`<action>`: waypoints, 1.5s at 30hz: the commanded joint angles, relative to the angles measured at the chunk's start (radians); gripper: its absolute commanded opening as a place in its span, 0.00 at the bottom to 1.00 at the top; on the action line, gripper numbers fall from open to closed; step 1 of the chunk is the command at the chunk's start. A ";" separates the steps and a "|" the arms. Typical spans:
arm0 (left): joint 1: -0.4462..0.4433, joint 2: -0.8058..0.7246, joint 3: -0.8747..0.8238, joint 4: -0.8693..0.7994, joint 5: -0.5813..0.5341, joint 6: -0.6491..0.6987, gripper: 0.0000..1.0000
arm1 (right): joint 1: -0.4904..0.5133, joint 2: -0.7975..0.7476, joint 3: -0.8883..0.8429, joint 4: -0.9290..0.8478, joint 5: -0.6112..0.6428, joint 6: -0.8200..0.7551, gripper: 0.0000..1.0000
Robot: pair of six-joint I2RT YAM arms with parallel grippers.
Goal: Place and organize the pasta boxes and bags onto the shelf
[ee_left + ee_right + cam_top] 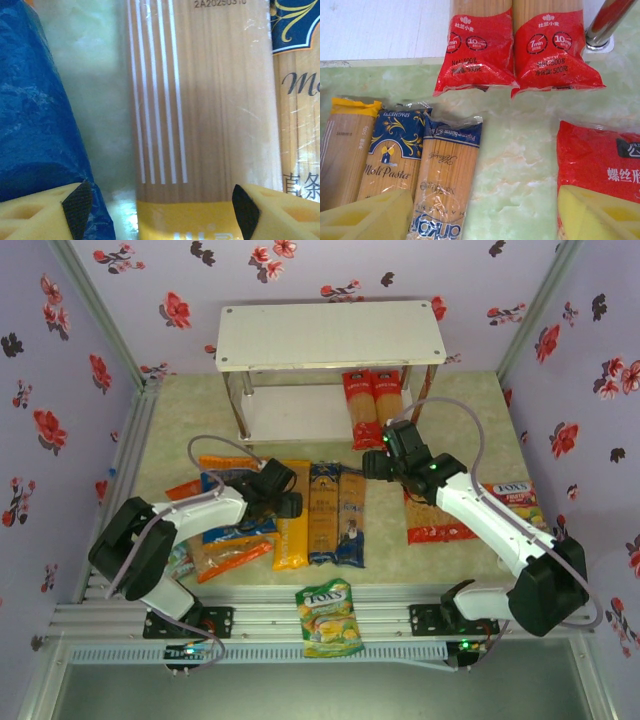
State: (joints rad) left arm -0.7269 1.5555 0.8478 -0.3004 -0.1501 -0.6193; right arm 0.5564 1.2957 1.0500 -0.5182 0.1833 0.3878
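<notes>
The shelf (330,333) stands at the back, with two red pasta boxes (373,405) lying on its lower board (380,30) and their ends (520,55) sticking out over the front edge. On the table lie a yellow pasta box (291,518) and two brown ones with blue ends (337,512). My left gripper (290,492) hovers open over the yellow box (200,100), one finger beyond its left side and the other above the box. My right gripper (485,220) is open above bare table, between a brown box (445,180) and the red bag (600,160). The blue-and-orange bag (228,532) and the orange bag (222,464) lie under my left arm.
A green-yellow Fox's candy bag (328,618) rests on the front rail. A red Fox's bag (515,498) sits to the right of my right arm. A shelf post (607,22) stands beside the red boxes. Flowered walls close in the sides.
</notes>
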 commanded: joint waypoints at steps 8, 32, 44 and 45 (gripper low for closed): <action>-0.085 0.022 0.040 -0.056 0.076 -0.021 0.82 | -0.006 0.016 0.007 0.027 -0.005 0.017 0.77; -0.109 0.027 -0.046 -0.160 0.014 -0.083 0.92 | -0.021 -0.019 -0.014 0.027 -0.011 0.008 0.77; -0.108 0.085 -0.019 -0.109 0.058 -0.072 0.95 | -0.024 -0.045 -0.030 0.022 -0.008 0.014 0.77; -0.109 0.093 -0.015 -0.096 0.071 -0.072 0.95 | -0.024 -0.047 -0.031 0.021 -0.006 0.013 0.77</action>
State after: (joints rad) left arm -0.8398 1.5871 0.8516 -0.3416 -0.1116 -0.6643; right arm 0.5392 1.2732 1.0348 -0.4976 0.1757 0.3935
